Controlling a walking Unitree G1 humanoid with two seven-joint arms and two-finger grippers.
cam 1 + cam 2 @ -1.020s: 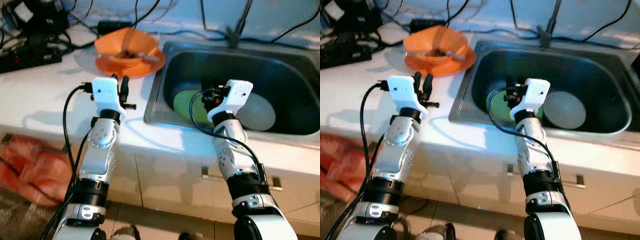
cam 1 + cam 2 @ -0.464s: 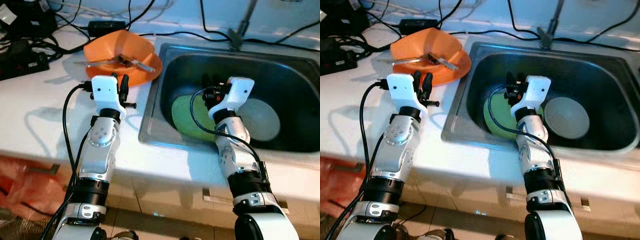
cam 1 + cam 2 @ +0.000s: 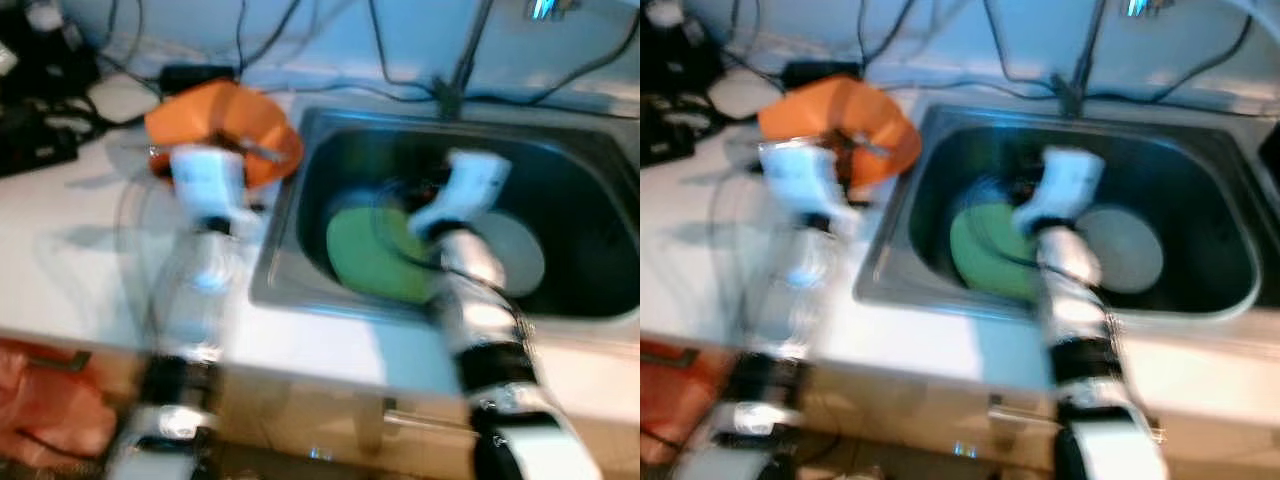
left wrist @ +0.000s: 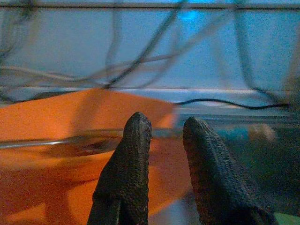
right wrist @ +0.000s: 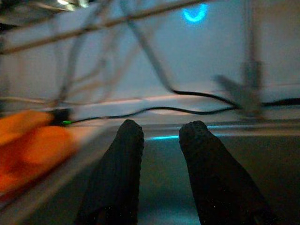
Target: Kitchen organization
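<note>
Early stage: green plate [image 3: 375, 255] and grey plate [image 3: 515, 255] lie unsorted in sink [image 3: 300, 210]; left gripper [image 4: 164, 129] and right gripper [image 5: 161, 133], at 12 o'clock, slightly spread, empty.

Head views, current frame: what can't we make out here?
- Both eye views are motion-blurred: left hand and right hand fingers smear away.
- Orange bowl: contents unreadable; a thin metal utensil shows in the left wrist view, type unclear.
- Green plate: right edge covered by the right arm.
- Pale dish in the sink: plate or bowl, cannot tell.
- Dark items at the counter's far left: cut off, blurred.
</note>
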